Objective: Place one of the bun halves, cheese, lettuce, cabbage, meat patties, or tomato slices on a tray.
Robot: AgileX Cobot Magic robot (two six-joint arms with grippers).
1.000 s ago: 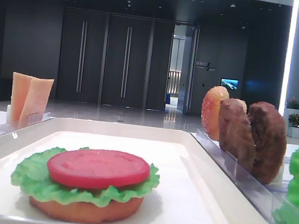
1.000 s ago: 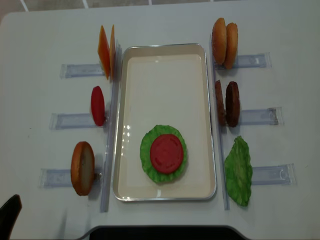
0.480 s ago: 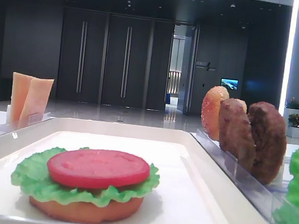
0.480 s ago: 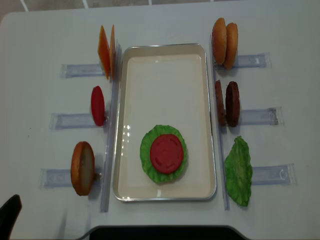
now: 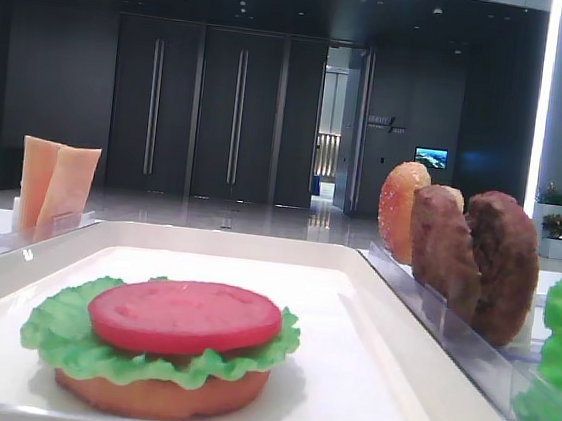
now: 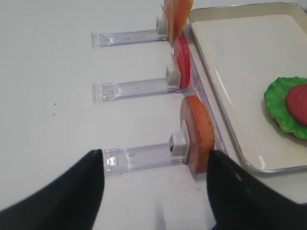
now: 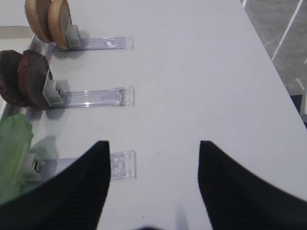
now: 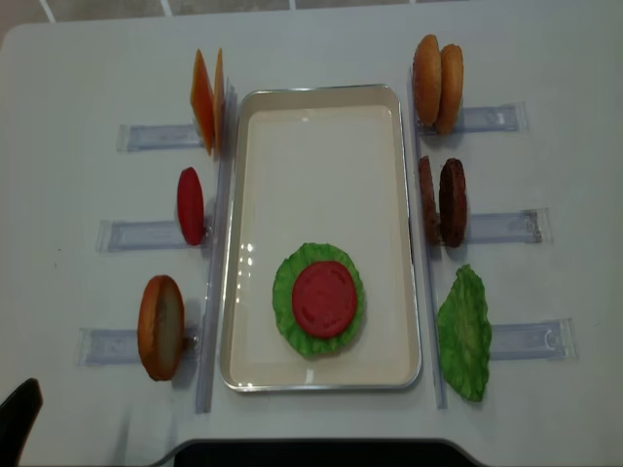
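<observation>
A tomato slice (image 8: 324,299) tops lettuce (image 8: 286,297) and a bun half (image 5: 161,391) on the white tray (image 8: 321,175), while both the left gripper (image 6: 153,191) and right gripper (image 7: 152,184) hover spread and empty over the bench (image 8: 78,78), beside the holders (image 6: 139,158)

White table (image 8: 78,58) carries the tray (image 8: 321,387) in the middle, with three clear holders (image 8: 156,136) on each side of it, left and right.
</observation>
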